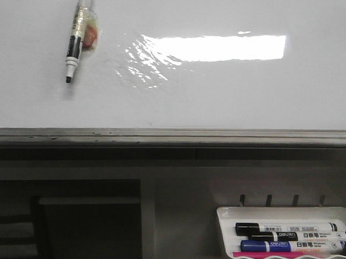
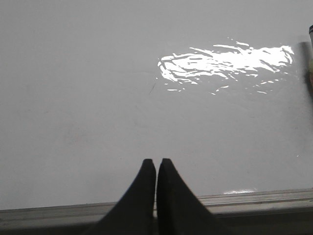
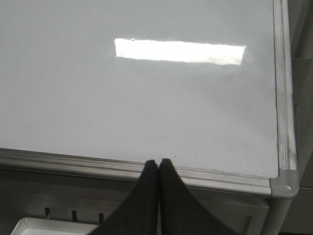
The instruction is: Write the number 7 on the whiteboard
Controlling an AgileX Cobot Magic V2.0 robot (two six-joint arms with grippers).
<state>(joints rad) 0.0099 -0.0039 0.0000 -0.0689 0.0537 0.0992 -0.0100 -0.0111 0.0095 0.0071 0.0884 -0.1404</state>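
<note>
Both sets of jaws are pressed together with nothing between them: the left gripper hangs over the near part of the whiteboard, and the right gripper sits right above the board's grey metal edge strip, close to its corner. The board is big, glossy and white, with a bright bar of glare and a wrinkled shiny patch next to it. In the left wrist view there's just a faint thin slanted stroke beside the wrinkles, too tiny to read as a number. A marker lies on the board's left part, tip toward the near edge. Below the board, a small white tray holds more markers.
</note>
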